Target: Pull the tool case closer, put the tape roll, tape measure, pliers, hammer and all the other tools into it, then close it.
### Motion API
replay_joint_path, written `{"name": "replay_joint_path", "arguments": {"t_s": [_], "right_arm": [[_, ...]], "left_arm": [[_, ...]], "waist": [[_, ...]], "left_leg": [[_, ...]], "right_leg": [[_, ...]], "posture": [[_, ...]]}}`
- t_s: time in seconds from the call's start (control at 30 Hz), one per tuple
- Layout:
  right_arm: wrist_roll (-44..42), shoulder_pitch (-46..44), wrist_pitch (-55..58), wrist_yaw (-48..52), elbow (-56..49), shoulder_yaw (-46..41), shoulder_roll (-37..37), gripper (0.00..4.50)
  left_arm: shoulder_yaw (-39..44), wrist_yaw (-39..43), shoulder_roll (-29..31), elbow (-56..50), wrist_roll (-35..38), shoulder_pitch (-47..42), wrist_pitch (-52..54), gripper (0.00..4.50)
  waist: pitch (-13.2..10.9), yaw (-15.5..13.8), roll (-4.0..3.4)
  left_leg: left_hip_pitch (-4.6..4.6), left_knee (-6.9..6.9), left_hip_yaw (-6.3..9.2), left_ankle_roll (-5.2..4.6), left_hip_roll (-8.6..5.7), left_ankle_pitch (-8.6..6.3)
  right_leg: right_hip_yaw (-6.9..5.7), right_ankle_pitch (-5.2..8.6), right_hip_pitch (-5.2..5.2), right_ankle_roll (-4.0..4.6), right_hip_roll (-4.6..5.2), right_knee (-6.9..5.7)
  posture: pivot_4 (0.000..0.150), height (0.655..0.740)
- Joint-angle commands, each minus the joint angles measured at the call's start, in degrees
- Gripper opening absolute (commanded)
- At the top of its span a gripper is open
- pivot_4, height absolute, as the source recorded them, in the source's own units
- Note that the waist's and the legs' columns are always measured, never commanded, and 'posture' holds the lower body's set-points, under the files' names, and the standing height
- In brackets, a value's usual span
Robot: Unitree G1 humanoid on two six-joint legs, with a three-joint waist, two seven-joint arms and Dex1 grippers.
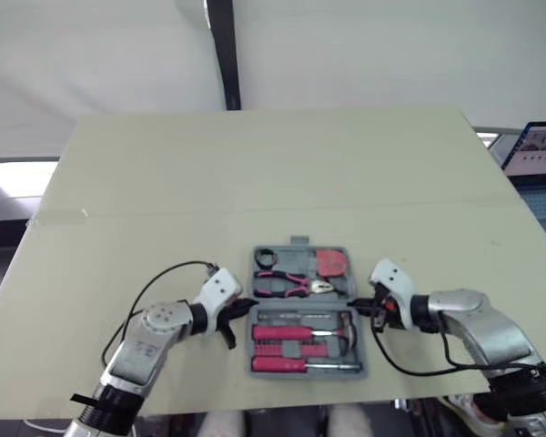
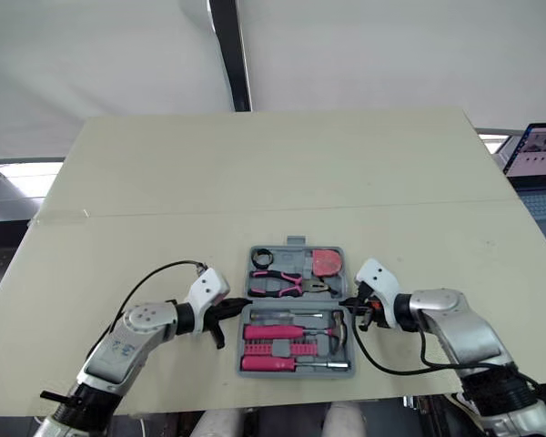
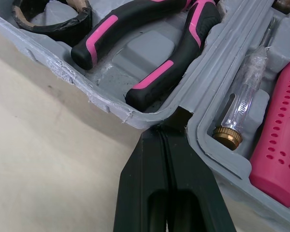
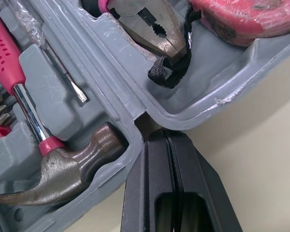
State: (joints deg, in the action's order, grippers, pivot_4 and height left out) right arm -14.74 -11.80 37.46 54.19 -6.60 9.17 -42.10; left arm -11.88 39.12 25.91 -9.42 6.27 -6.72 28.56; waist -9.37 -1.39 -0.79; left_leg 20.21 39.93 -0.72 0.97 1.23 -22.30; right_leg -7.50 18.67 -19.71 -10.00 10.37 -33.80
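Note:
The grey tool case (image 1: 296, 244) lies open near the table's front edge. Its far half holds the black tape roll (image 1: 265, 259), the pink tape measure (image 1: 331, 262) and the pink-handled pliers (image 1: 287, 285). The near half holds the hammer (image 1: 347, 329), a tester screwdriver (image 3: 241, 108) and pink-handled drivers (image 1: 291, 363). My left gripper (image 1: 241, 314) is shut, its tip touching the hinge notch on the case's left side (image 3: 157, 121). At the hinge notch on the right side (image 4: 140, 118), my right gripper (image 1: 358, 307) is also shut with its tip against the case.
The beige table (image 1: 255, 173) has a taped seam across its middle, and the case sits close to its front edge. A laptop (image 1: 541, 164) stands beyond the table's right edge. A black pole (image 1: 224, 55) rises behind the far edge.

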Motion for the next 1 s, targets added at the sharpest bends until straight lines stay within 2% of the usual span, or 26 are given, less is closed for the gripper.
{"name": "replay_joint_path", "arguments": {"t_s": [0.03, 0.5, 1.0], "right_arm": [[-1.31, 0.52, -0.01, 2.40, -3.25, 0.78, -0.70, 0.02], [-2.33, 3.73, 2.44, 4.11, -7.94, 0.66, -2.60, 0.02], [-2.23, 3.99, 2.57, 3.52, -7.67, 0.91, -1.83, 0.02]], "left_arm": [[-1.35, -0.09, 0.10, -3.42, 0.22, 1.86, 1.55, 0.03], [-1.70, -1.48, 0.29, -9.55, 0.56, 7.36, 4.34, 0.03], [-1.53, -1.91, 0.88, -13.05, 1.06, 9.83, 6.43, 0.03]], "waist": [[0.00, 0.02, 0.00], [0.00, 0.01, 0.00], [0.00, 0.00, 0.00]], "left_leg": [[0.00, 0.00, -0.01, 0.00, 0.00, 0.00], [0.00, -0.02, 0.00, 0.00, 0.00, 0.00], [0.00, -0.03, 0.00, 0.00, 0.01, 0.00]], "right_leg": [[0.01, 0.00, 0.00, 0.00, 0.00, 0.00], [0.02, 0.00, 0.00, 0.00, 0.00, 0.03], [0.02, 0.00, 0.01, 0.00, 0.00, 0.05]], "posture": [[0.150, 0.7400], [0.150, 0.7400], [0.150, 0.7400]]}}
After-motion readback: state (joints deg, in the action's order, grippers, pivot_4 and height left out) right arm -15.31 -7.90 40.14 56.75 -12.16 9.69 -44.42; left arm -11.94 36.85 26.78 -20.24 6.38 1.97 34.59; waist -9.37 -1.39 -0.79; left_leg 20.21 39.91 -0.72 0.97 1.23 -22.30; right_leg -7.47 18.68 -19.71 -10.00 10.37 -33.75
